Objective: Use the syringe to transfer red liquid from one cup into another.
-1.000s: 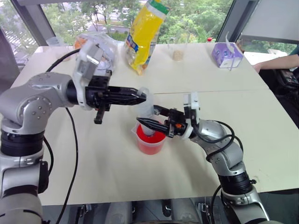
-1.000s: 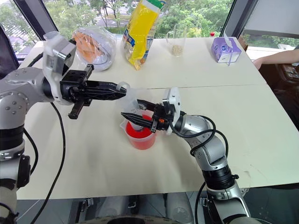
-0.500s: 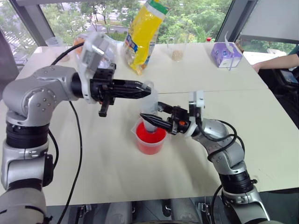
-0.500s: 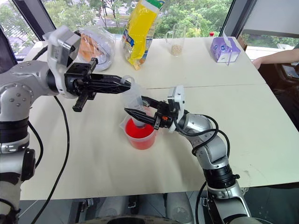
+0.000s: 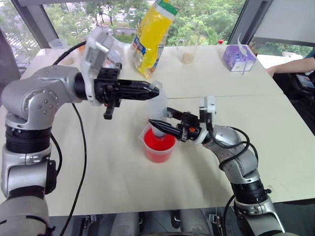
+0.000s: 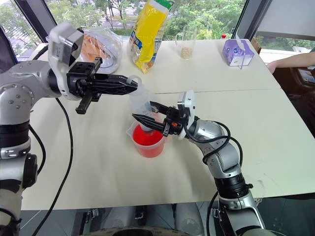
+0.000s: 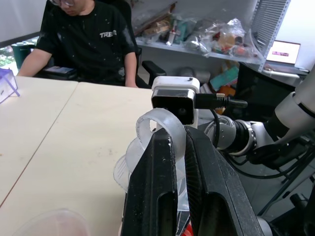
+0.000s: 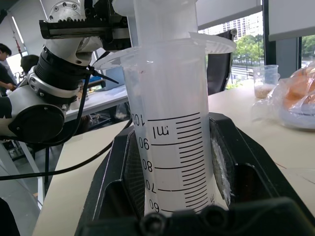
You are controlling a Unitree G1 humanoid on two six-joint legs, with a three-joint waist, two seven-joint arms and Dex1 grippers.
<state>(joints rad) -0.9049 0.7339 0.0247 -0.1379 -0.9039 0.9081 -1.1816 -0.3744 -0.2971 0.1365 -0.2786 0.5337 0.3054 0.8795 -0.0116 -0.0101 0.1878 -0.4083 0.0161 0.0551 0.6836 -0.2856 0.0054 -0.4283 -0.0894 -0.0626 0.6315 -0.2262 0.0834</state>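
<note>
Currently drawing: left hand (image 5: pixel 152 90), at ten o'clock of the beaker (image 5: pixel 158 147), is pinched shut on the syringe (image 5: pixel 156 115) plunger loop. Judgement: pull straight up, slowly, tip kept under the red liquid (image 5: pixel 158 142). Right hand (image 5: pixel 156 126), reaching in from three o'clock, is clamped around the barrel, upright over the beaker mid-desk (image 5: pixel 123 182).

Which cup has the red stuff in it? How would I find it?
Look at the middle of the pale table, just in front of the seam. The beaker stands there, under the syringe held by both grippers. It is the one cup filled with bright red liquid; the far cup holds beige grains.
</note>
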